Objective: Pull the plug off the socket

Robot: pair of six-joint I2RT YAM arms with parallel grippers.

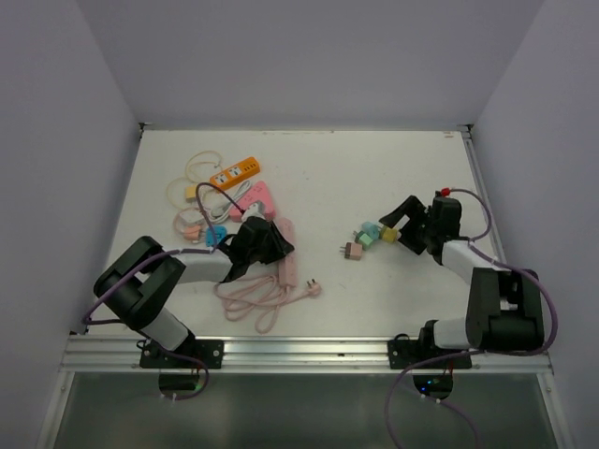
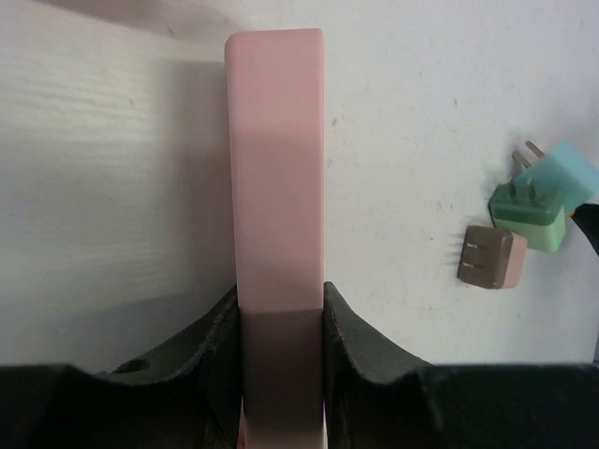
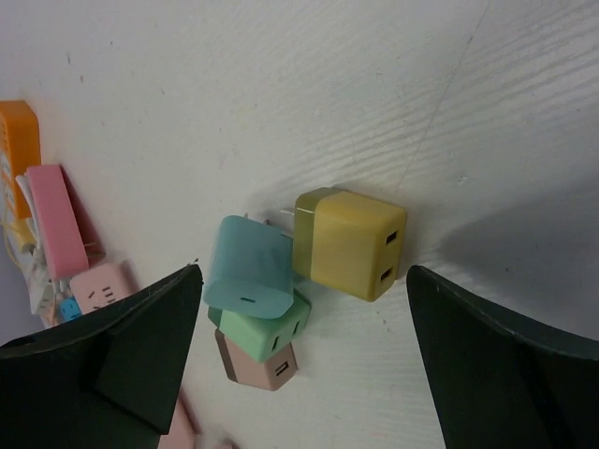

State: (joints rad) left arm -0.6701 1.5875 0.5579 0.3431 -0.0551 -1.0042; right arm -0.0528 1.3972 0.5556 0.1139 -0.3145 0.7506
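Observation:
A pink power strip [image 1: 286,254] lies near the table's middle. My left gripper [image 1: 265,241] is shut on it; in the left wrist view [image 2: 278,292] the strip [image 2: 277,159] runs straight out between the jaws, and no plug shows on its visible face. Its pink cable [image 1: 251,297] coils toward the front and ends in a loose plug [image 1: 314,288]. My right gripper [image 1: 399,228] is open; in the right wrist view [image 3: 301,273] its jaws stand wide on either side of a yellow adapter [image 3: 351,243], a teal adapter [image 3: 251,267], a green adapter [image 3: 264,325] and a pinkish-brown adapter [image 3: 257,367], which lie on the table.
An orange power strip [image 1: 236,173], another pink strip [image 1: 255,198] and tangled white and peach cables [image 1: 192,201] lie at the back left. The adapters also show in the left wrist view [image 2: 529,217]. Grey walls stand on three sides.

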